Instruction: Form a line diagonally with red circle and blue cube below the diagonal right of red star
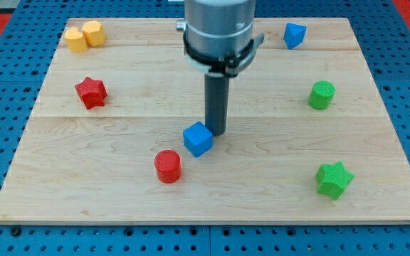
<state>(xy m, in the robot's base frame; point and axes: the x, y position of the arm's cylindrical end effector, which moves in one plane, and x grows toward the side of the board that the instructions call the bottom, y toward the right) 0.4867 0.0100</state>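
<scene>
The red star (90, 92) lies at the view's left on the wooden board (276, 192). The red circle (168, 166) stands lower, left of centre. The blue cube (198, 139) sits just up and right of the red circle, a small gap between them. My tip (216, 132) stands right beside the blue cube's upper right edge, touching or nearly touching it. The rod rises from there to the grey arm at the view's top.
Two yellow blocks (84, 36) sit together at the top left. A blue block (294, 34) of irregular shape lies at the top right. A green cylinder (322, 95) is at the right and a green star (333, 179) at the bottom right.
</scene>
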